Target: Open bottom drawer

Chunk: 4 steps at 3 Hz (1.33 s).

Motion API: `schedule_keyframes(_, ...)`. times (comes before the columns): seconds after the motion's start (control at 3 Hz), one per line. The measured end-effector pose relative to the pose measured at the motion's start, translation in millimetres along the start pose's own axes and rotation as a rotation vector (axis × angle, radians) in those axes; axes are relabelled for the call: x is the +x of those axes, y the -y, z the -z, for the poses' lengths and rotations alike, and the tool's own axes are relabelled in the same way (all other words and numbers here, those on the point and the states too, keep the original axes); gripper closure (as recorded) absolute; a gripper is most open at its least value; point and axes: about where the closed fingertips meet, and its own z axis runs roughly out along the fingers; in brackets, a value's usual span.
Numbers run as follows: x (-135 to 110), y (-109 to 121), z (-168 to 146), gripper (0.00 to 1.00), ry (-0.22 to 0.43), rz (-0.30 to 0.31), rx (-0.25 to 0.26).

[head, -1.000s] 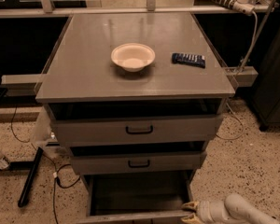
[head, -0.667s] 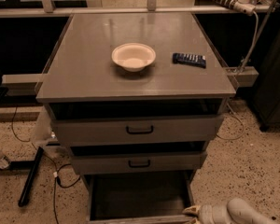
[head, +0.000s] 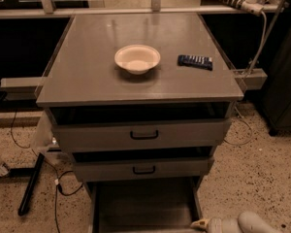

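Late in the opening step, by the look of it. Low at the lower right edge of the view, the claw (head: 200, 223), pale tip pointing left, at or just beside the right front corner of the bottom drawer (head: 145, 205); spread or pinching, cannot tell, and contact with the handle not visible either. Immediately left of the claw, the bottom drawer's dark open tray, drawn well out from under the cabinet, front panel and handle cut off below the view. Up and left of the claw, the middle drawer (head: 143, 169) and above it the top drawer (head: 144, 135), both only a little proud of the frame. Far above the claw, on the counter (head: 87, 89), a pale bowl (head: 137, 58) and a dark wrapped snack bar, well clear of the work. Next, probably: release and retreat.
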Motion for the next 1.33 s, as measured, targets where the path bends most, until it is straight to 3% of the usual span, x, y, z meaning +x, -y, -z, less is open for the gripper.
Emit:
schedule_keyframes(0.33, -0.1, 0.0, 0.0, 0.81, 0.0, 0.0, 0.0)
schedule_keyframes(1.33, -0.1, -0.1, -0.1, 0.12, 0.0, 0.0, 0.0)
